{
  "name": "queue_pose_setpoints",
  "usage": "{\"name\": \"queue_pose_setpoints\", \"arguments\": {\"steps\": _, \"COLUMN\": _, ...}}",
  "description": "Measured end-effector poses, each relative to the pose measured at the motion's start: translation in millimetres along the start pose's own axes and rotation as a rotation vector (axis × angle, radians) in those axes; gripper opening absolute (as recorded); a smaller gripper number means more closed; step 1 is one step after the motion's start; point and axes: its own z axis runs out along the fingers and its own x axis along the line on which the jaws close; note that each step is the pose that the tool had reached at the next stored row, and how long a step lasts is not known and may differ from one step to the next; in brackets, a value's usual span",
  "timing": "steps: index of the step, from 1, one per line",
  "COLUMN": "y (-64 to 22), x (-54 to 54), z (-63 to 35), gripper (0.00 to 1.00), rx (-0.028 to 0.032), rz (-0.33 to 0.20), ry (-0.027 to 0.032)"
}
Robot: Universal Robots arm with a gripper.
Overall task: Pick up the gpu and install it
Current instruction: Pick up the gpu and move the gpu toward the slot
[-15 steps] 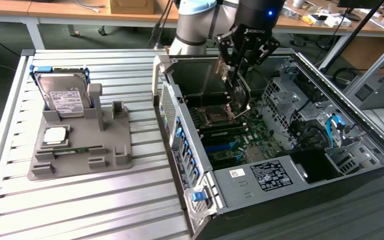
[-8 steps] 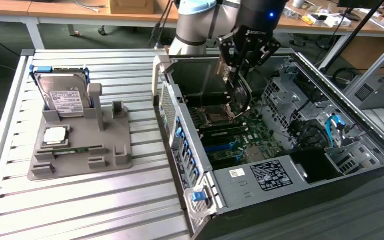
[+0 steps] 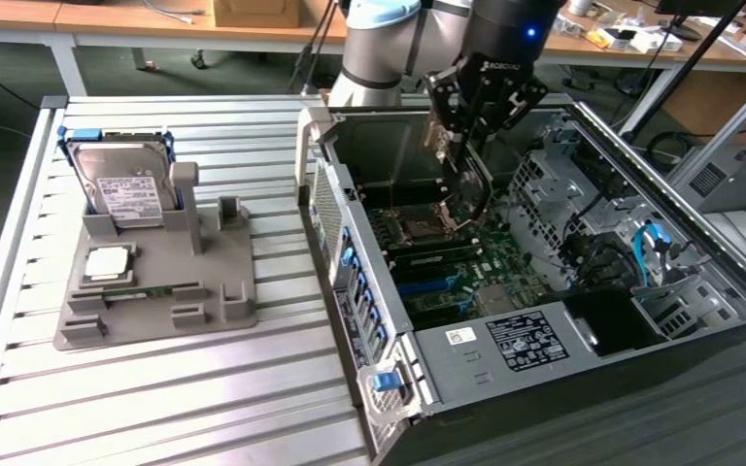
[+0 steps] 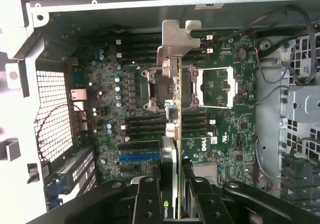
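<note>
My gripper point(image 3: 478, 124) hangs over the open computer case point(image 3: 347, 243) and is shut on the gpu point(image 3: 472, 180), a thin black card that hangs edge-down above the motherboard point(image 3: 457, 267). In the wrist view the gpu point(image 4: 178, 129) appears edge-on between my black fingers point(image 4: 148, 200). Its silver-grey bracket point(image 4: 178, 39) is at the far end. The card is held clear of the board, over the processor socket point(image 4: 161, 88), and a blue expansion slot point(image 4: 139, 157) lies off to one side of it.
On the slatted table at the exterior view's left, a grey fixture point(image 3: 152, 291) holds a silver hard drive point(image 3: 120, 184), a processor chip point(image 3: 108, 262) and a memory stick point(image 3: 140, 291). Drive cages and cables point(image 3: 606, 233) fill the case at the exterior view's right.
</note>
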Motion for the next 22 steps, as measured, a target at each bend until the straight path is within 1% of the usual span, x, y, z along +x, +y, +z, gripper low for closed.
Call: {"name": "queue_pose_setpoints", "arguments": {"steps": 22, "y": 1.0, "x": -9.0, "z": 6.5, "gripper": 0.27, "rx": 0.0006, "rz": 0.0, "ry": 0.0002}}
